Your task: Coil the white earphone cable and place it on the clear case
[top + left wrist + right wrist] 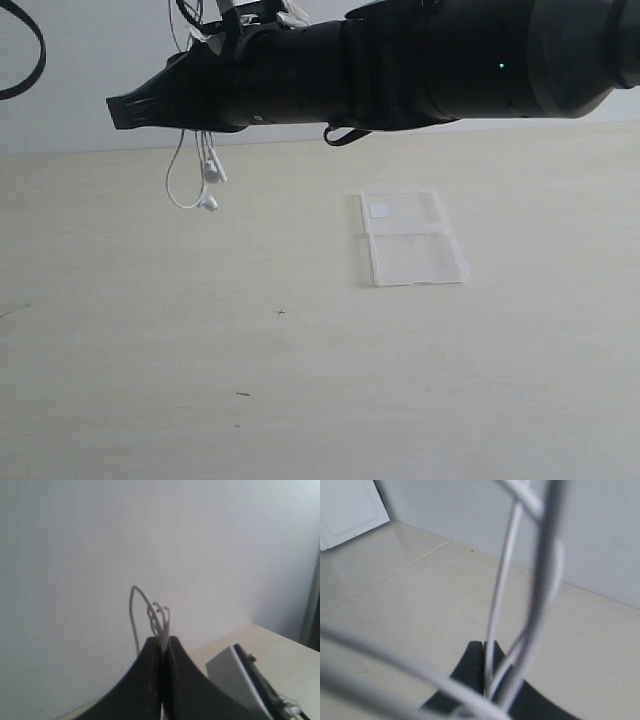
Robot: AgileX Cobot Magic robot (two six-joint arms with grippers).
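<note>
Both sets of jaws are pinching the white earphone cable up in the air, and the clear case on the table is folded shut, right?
Not quite: the exterior view shows the clear case lying open, both panels flat on the table. Both sets of jaws do pinch the white earphone cable up in the air.

I read this as a robotics lab or test room rather than a home, though my views are narrow and partly blurred. I work over a pale wood-grain desk [150, 400] whose far edge meets a plain grey-white wall [80, 110]. A thick black robot arm [420, 60] spans the air above that far edge, and a loose black cable [38, 60] loops near the far left corner. The right wrist view shows a blank white panel [347, 505] at the desk's edge.
</note>
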